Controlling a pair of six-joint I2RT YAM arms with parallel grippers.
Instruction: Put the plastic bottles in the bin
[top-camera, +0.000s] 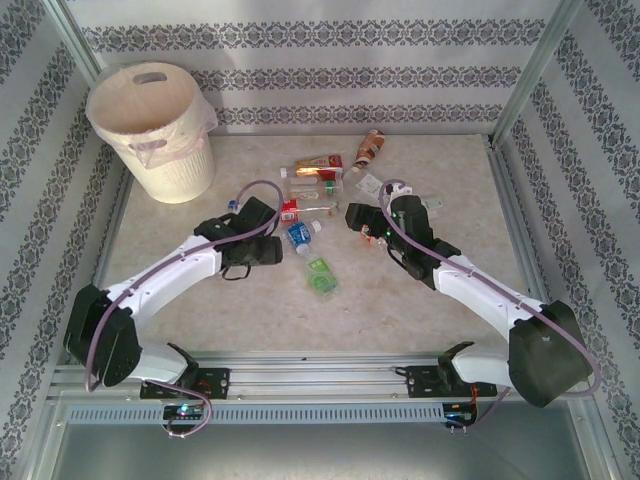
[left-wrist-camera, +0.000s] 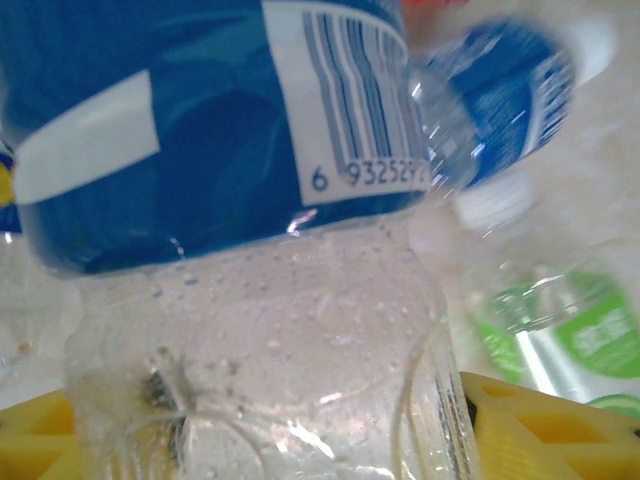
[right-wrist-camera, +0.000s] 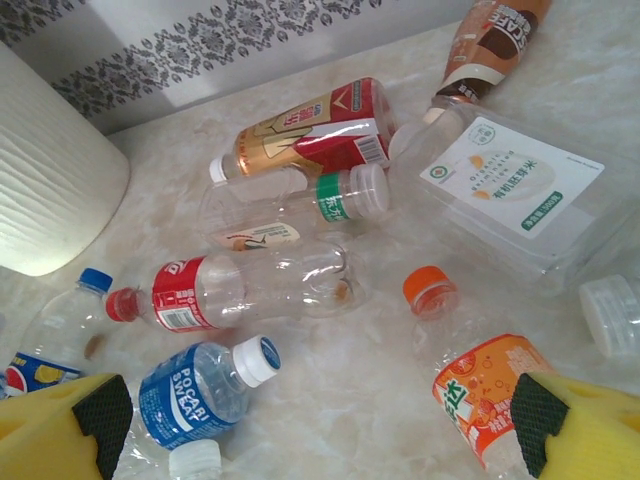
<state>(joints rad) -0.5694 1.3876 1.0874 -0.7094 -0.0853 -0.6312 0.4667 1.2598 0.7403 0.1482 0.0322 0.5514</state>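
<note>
A clear bottle with a blue label (left-wrist-camera: 200, 130) sits between the yellow fingers (left-wrist-camera: 545, 425) of my left gripper (left-wrist-camera: 270, 440), which is shut on its clear lower part. From above, the left gripper (top-camera: 262, 212) is raised over the table at the left of the bottle pile. My right gripper (right-wrist-camera: 315, 420) hovers open over the table, holding nothing. An orange-labelled bottle (right-wrist-camera: 480, 390) lies by its right finger and a Pocari Sweat bottle (right-wrist-camera: 195, 390) by its left. A red-labelled bottle (right-wrist-camera: 230, 290) and a green-banded bottle (right-wrist-camera: 320, 200) lie farther off. The cream bin (top-camera: 155, 125) stands at the far left.
A clear plastic box (right-wrist-camera: 510, 190) with a white label lies at the right of the pile. A brown bottle (top-camera: 370, 148) rests near the back wall. A green-labelled bottle (top-camera: 320, 275) lies alone in front. Metal frame posts and patterned walls enclose the table.
</note>
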